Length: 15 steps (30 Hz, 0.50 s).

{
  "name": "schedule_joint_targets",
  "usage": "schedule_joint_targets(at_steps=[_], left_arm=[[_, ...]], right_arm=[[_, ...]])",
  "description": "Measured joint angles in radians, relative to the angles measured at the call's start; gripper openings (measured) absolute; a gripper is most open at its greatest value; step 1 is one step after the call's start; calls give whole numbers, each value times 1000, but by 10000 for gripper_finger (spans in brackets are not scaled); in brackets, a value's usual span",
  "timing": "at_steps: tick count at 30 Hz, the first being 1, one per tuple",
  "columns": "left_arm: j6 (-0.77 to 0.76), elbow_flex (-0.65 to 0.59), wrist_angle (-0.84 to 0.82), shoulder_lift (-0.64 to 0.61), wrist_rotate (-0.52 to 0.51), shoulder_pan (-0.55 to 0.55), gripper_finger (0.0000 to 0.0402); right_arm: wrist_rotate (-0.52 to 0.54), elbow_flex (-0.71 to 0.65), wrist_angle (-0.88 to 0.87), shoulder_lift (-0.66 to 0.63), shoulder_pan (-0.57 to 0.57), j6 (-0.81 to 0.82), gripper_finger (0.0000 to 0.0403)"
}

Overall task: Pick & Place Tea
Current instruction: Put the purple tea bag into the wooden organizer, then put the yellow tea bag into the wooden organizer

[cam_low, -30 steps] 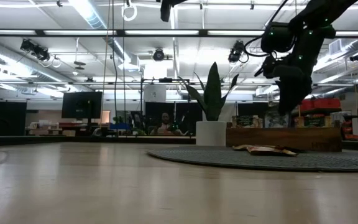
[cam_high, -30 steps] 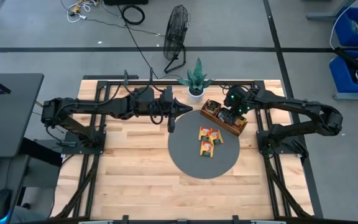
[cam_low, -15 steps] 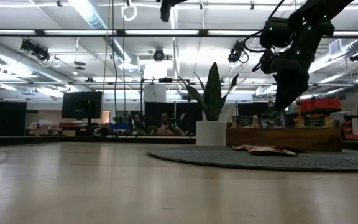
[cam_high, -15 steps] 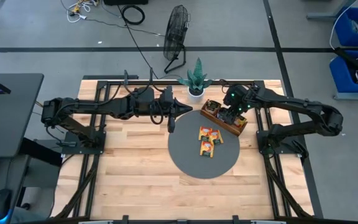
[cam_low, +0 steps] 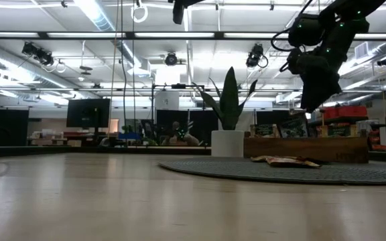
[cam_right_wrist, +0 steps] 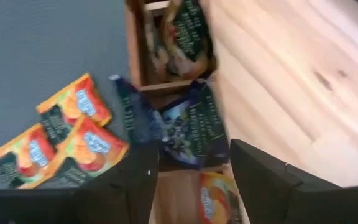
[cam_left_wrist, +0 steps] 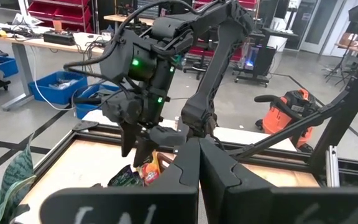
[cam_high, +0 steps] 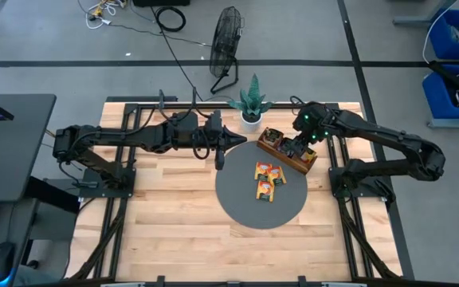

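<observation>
A long brown wooden compartment tray lies at about one o'clock on a round dark grey mat, running slantwise toward three o'clock; in the right wrist view its compartments hold flat foil tea sachets: a dark green one in one compartment, a dark blue one tilted across the divider of the middle compartment, and an orange one in the next; printing shows on the packets but no word can be read. Three orange-yellow and red tea sachets lie loose on the mat just beside the tray, toward the mat's centre, overlapping one another.

The right gripper hangs directly over the tray with its fingers half open, gripping nothing; the blue sachet sits between and beyond them. The left gripper waits at the mat's ten o'clock edge, fingers pressed together and empty. A white-potted green plant stands at twelve o'clock beyond the mat.
</observation>
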Motion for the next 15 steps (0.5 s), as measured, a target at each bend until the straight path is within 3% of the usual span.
schedule_joint_targets(at_steps=[9, 15], left_arm=[[-29, 0, -71, 0, 0, 0, 3], [-111, 0, -213, 12, 1, 6, 3]], right_arm=[[16, 7, -59, -49, -4, 35, 192], [-61, 30, -83, -169, 38, 149, 110]])
